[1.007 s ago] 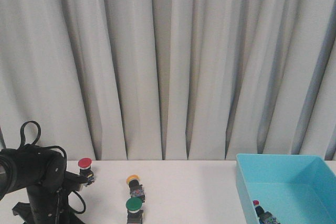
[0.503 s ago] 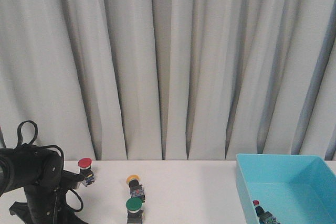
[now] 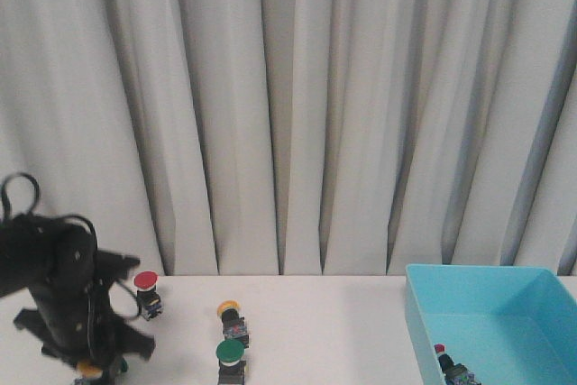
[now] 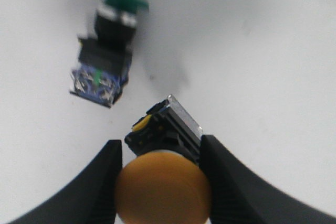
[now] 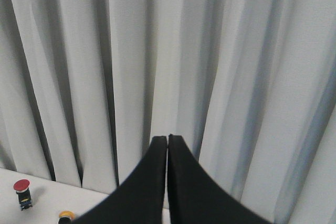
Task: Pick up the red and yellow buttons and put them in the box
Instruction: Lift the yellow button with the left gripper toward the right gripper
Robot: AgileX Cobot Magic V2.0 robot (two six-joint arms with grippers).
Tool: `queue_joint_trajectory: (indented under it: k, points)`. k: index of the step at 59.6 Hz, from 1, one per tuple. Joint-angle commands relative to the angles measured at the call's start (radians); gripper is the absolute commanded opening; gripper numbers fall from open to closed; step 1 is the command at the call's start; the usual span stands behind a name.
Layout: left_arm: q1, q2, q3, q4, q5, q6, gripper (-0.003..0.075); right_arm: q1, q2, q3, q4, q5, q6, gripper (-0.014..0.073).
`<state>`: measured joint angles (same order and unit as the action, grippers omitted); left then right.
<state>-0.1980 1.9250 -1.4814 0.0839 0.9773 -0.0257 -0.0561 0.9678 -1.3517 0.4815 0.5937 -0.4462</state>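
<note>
Left pincer [image 4: 161, 182] pinches a yellow push-button [image 4: 164, 177] at lower centre, a green push-button [image 4: 105, 59] upper left on the desk [image 4: 262, 51]. Right pincer [image 5: 167, 145] pressed together.

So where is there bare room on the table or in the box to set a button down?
Bare tabletop runs between the green button and the box. Most of the box floor is free; only one red button lies there. It is crowded at the left, around the left tool and the far red button.
</note>
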Motion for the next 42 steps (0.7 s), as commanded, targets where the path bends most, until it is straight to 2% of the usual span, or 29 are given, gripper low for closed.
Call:
queue_joint_trajectory:
  k: [1,17,24,30,36,42]
  points:
    - [-0.005,-0.102,-0.095,-0.074,0.011,-0.010,-0.0006,-0.003,0.007,-0.026,0.022,-0.074,-0.007,-0.0008]
    - [-0.005,-0.208,-0.269,-0.313,0.078,0.100,-0.0006,-0.003,0.030,-0.026,0.130,-0.092,-0.007,-0.0008]
    - [-0.005,-0.246,-0.316,-0.425,0.094,0.137,-0.0006,-0.003,0.033,-0.026,0.238,-0.099,-0.010,-0.0008]
    - [-0.005,-0.274,-0.346,-0.541,0.112,0.203,-0.0006,-0.003,0.044,-0.026,0.224,-0.079,-0.037,-0.0007]
    - [-0.005,-0.293,-0.367,-0.637,0.124,0.267,-0.0004,-0.003,0.072,-0.026,0.225,0.002,-0.178,0.0001]
    - [-0.006,-0.310,-0.378,-0.727,0.108,0.286,-0.0001,-0.003,0.121,-0.026,0.246,0.076,-0.309,0.0055]
